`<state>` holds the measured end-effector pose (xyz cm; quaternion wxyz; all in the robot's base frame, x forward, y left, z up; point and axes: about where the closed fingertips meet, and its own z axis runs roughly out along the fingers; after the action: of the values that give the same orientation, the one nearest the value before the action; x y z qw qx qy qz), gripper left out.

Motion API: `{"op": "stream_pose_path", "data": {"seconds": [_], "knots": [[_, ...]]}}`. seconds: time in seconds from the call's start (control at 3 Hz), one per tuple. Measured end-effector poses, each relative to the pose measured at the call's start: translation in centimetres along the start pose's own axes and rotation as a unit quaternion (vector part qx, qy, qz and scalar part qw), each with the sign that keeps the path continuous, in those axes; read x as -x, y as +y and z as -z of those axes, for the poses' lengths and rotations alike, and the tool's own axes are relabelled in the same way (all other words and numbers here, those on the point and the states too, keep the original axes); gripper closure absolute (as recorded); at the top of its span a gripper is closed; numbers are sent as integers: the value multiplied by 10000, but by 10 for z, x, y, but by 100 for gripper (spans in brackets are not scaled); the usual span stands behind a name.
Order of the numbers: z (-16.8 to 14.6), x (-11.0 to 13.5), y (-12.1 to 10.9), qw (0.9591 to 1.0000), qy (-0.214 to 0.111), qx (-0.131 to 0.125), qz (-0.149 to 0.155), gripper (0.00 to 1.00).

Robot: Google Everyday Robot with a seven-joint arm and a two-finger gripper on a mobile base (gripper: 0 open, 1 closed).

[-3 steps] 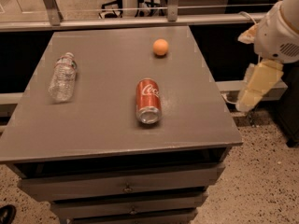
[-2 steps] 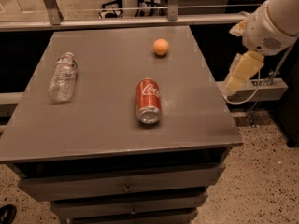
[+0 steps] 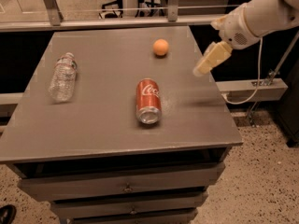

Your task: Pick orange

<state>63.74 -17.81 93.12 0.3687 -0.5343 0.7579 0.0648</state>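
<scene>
Tbl [image 3: 93,125]: small round orange [image 3: 160,47]; hand [image 3: 202,68] at edge.

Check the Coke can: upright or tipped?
Tipped. The Coke can lies on its side on the table, one round end facing the camera. The gripper hovers at the table's edge, apart from the orange.

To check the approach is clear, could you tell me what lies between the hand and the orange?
Only bare grey tabletop, seen in the camera view; the cream hand hovers at the table's right edge, right of the small round orange fruit.
</scene>
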Motion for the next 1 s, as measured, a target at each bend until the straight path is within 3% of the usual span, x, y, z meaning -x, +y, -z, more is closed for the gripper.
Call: {"op": "stream_pose_path", "data": {"seconds": [0.33,1.0], "knots": [[-32,19,-23,9981,-587,-78,-159,0],[-92,42,-70,9885,-1395,-200,-551,0]]}}
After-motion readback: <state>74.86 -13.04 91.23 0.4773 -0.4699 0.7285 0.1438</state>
